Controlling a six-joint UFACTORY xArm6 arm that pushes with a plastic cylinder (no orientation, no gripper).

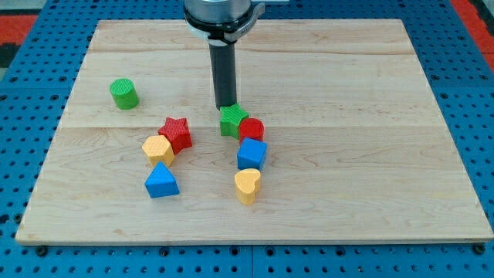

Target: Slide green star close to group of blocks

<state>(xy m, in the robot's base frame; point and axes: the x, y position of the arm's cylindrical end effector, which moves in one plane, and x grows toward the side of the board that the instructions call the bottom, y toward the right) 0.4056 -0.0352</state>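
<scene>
The green star sits near the middle of the wooden board. It touches a red cylinder on its right. My tip is just above the green star's top edge, touching or nearly touching it. Below the red cylinder lie a blue cube and a yellow heart in a column. To the left are a red star, a yellow hexagon and a blue triangle.
A green cylinder stands alone at the view's upper left. The board lies on a blue pegboard surface.
</scene>
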